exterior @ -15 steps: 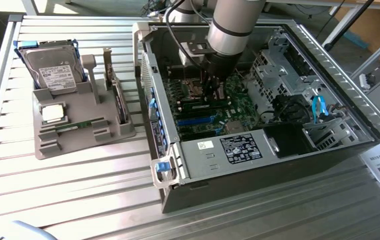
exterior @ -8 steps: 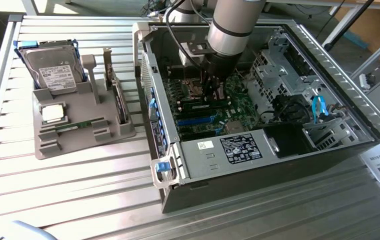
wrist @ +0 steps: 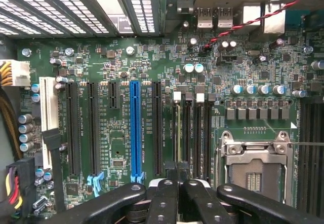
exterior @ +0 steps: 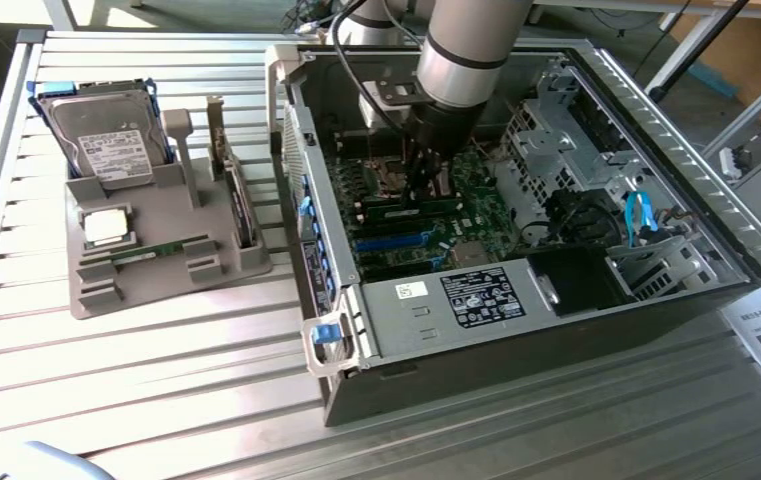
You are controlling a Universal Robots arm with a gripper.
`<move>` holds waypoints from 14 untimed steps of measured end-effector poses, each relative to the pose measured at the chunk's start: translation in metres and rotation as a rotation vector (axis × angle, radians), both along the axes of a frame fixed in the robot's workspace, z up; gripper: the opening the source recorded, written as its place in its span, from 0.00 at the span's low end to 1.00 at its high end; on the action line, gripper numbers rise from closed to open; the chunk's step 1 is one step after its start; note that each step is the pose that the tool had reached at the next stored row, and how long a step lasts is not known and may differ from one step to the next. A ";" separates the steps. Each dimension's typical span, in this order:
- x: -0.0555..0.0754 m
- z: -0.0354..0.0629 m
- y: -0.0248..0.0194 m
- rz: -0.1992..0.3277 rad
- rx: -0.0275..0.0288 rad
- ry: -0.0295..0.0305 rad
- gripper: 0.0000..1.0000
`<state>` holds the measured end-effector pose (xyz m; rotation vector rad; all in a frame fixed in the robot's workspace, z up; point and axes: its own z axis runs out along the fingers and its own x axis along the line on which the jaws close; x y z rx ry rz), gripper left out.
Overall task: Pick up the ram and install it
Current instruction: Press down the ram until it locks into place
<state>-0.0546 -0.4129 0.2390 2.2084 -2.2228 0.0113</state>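
1. Grey steel computer case [exterior: 647, 300] lies open on its side on a slatted aluminium table [exterior: 127, 380], with one green motherboard [wrist: 126, 67] exposed inside.
2. One robot arm [exterior: 467, 50] reaches down into the case; its gripper [exterior: 423, 190] stands over the memory slots [wrist: 195, 133], fingers [wrist: 167, 203] pressed together.
3. One grey plastic holder [exterior: 153, 240] sits on the table to the exterior view's left of the case, carrying one silver hard drive [exterior: 107, 140] with a white label whose print is too small to read, and one square processor chip [exterior: 107, 225].
4. One ram [exterior: 160, 250] lies flat in the holder's front groove, well apart from the gripper; a second green stick [exterior: 400, 212] stands on edge in a memory slot at the gripper's fingertips.
5. One blue expansion slot [wrist: 135, 127] stands among black ones; the board's lettering is illegible.
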 end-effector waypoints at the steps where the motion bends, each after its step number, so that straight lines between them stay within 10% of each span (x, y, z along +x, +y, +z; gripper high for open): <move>1: 0.000 0.0014 0.0000 0.000 -0.0001 0.0000 0.10; 14: -0.001 0.0114 0.0000 0.000 -0.0002 0.0001 0.10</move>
